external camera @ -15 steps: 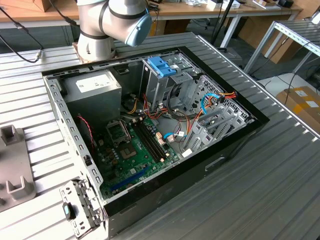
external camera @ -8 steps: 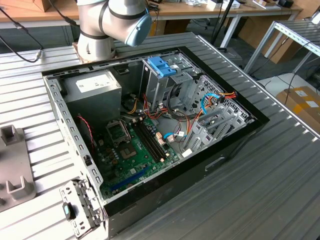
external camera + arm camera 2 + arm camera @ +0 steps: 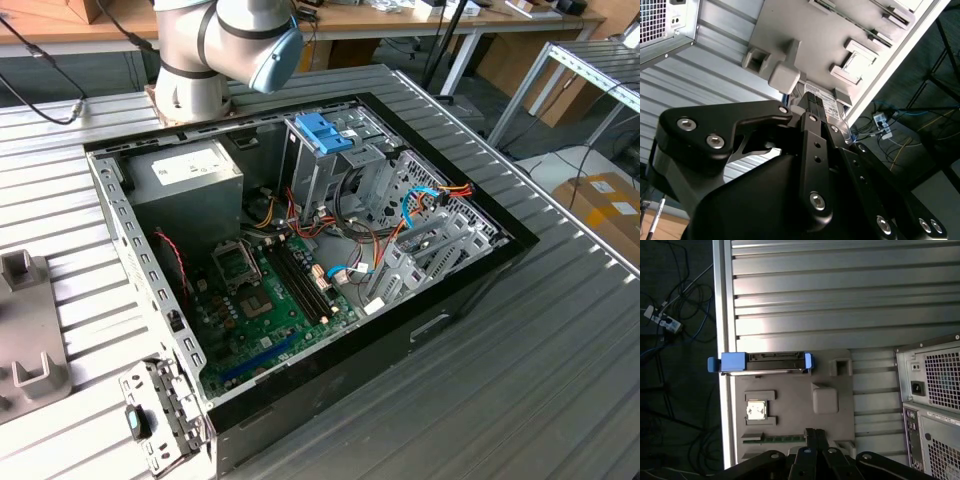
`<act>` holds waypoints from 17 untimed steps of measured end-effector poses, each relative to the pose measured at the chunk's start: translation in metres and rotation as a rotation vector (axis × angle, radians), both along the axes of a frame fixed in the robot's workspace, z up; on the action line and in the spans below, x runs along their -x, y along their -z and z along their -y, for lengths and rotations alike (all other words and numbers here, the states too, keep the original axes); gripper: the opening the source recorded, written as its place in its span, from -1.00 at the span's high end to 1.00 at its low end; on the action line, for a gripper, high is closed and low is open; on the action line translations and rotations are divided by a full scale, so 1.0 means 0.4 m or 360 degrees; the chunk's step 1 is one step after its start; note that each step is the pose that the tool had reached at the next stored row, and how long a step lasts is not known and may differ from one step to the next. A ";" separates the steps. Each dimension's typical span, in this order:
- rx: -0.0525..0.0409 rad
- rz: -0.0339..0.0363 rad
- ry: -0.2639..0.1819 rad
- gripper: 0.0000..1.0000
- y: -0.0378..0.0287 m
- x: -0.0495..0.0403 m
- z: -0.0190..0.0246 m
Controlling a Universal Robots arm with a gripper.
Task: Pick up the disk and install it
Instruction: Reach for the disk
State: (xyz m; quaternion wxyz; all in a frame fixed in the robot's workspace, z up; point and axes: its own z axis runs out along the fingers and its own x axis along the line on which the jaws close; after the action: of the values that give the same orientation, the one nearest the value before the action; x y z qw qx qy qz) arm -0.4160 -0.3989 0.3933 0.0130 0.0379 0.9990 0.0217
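Note:
The disk [image 3: 762, 363] stands on edge in a slot of a grey fixture plate [image 3: 840, 405], with a blue rail at each end. In the second wrist view the disk's white label [image 3: 831, 107] shows just past my fingertips. My gripper [image 3: 814, 433] hangs over the plate's other side, apart from the disk. Its two black fingers [image 3: 815, 102] lie together with nothing between them. The open computer case [image 3: 300, 250] lies on the ribbed metal table in the exterior view.
The plate also holds a square chip [image 3: 756, 411] and a memory stick [image 3: 774, 439]. The table's edge [image 3: 722, 315] runs beside the disk, with cables on the floor beyond. The case's rear panel [image 3: 932, 400] stands close by. A blue bracket [image 3: 325, 130] tops the drive cage.

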 end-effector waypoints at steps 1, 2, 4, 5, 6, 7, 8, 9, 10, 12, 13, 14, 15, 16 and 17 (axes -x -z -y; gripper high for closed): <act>0.0000 0.0000 0.0000 0.80 0.000 0.001 0.000; 0.0000 0.0000 0.0000 0.80 0.000 0.002 0.000; 0.0000 0.0000 0.0000 0.80 0.000 0.006 0.000; 0.0000 0.0000 0.0000 0.80 0.000 0.008 0.000; 0.0000 0.0000 0.0000 0.80 0.000 0.009 0.000; 0.0000 0.0000 0.0000 0.80 0.000 0.010 0.000; 0.0000 0.0000 0.0000 0.80 0.000 0.011 0.000; 0.0000 0.0000 0.0000 0.80 0.000 0.012 0.000; 0.0000 0.0000 0.0000 0.80 0.000 0.014 0.000; 0.0000 0.0000 0.0000 0.80 0.000 0.017 0.000; 0.0000 0.0000 0.0000 0.80 0.000 0.018 0.000; 0.0000 0.0000 0.0000 0.80 0.000 0.019 0.000; 0.0000 0.0000 0.0000 0.80 0.000 0.021 0.000; 0.0000 0.0000 0.0000 0.80 0.000 0.022 0.000; 0.0000 0.0000 0.0000 0.80 0.000 0.023 0.000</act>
State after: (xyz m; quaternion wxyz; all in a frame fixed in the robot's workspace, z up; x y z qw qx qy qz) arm -0.4253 -0.3989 0.3933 0.0130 0.0379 0.9990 0.0217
